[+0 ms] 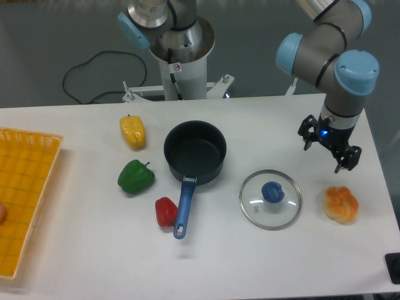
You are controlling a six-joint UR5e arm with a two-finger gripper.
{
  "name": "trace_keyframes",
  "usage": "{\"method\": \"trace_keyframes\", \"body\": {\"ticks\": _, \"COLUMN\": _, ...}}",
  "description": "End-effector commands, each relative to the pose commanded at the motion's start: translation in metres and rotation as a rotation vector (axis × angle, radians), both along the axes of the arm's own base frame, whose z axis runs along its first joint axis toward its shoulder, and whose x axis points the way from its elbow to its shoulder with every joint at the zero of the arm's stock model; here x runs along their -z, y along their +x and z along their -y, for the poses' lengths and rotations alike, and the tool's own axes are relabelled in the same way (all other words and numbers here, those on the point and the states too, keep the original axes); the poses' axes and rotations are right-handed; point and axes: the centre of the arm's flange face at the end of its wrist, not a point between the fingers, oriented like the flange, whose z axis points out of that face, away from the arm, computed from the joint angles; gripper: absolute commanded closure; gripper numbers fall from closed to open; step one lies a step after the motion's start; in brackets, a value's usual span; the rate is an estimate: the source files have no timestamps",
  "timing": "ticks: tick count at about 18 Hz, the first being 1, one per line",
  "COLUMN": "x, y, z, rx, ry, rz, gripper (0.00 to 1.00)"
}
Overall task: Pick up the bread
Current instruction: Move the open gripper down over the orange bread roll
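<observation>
Nearest the lens: bare white surface (206, 262), and just beyond it the tip of a blue pan handle.

Claw (329, 150): two dark fingers spread apart, fully open, nothing between them, touching nothing. Hangs above the surface at its right end, pointing down, though exact height cannot be judged from this overhead angle.

Just in front of the claw, and a little to its right in the picture: small lumpy bread roll (340, 204), glossy orange-brown on top and pale cream at the edges, lying alone near the right edge of the surface. Not yet gripped.

Handling, as a judgement: probably light, soft and springy; likely to dent under a hard squeeze; glossy crust perhaps a touch slippery. Best taken across the middle of the body, fingers straddling the narrower width, closing gently. Present opening looks about enough to straddle it, possibly tight.

Beside the roll: round glass lid with a metal rim and blue knob (270, 199), near but apart. Further out: dark saucepan with a blue handle (195, 152), small red pepper (165, 211) by the handle's tip, green bell pepper (135, 177), smooth yellow bell pepper (132, 131). Farthest off: yellow mesh basket (25, 187) at the opposite edge.
</observation>
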Motion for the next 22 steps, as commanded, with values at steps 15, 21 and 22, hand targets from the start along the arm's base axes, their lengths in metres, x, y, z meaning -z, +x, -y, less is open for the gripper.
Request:
{"method": "trace_keyframes", "body": {"ticks": 15, "x": 0.020, "y": -0.018, "z": 0.012, "rx": -0.223, "ry": 0.021, "rz": 0.014, "gripper": 0.00}}
{"method": "trace_keyframes", "body": {"ticks": 21, "x": 0.024, "y": -0.029, "z": -0.001, "rx": -0.450, "ry": 0.061, "rz": 0.023, "gripper": 0.00}}
{"method": "trace_keyframes", "body": {"ticks": 22, "x": 0.025, "y": -0.033, "z": -0.007, "rx": -0.457, "ry": 0.071, "rz": 0.009, "gripper": 0.00}}
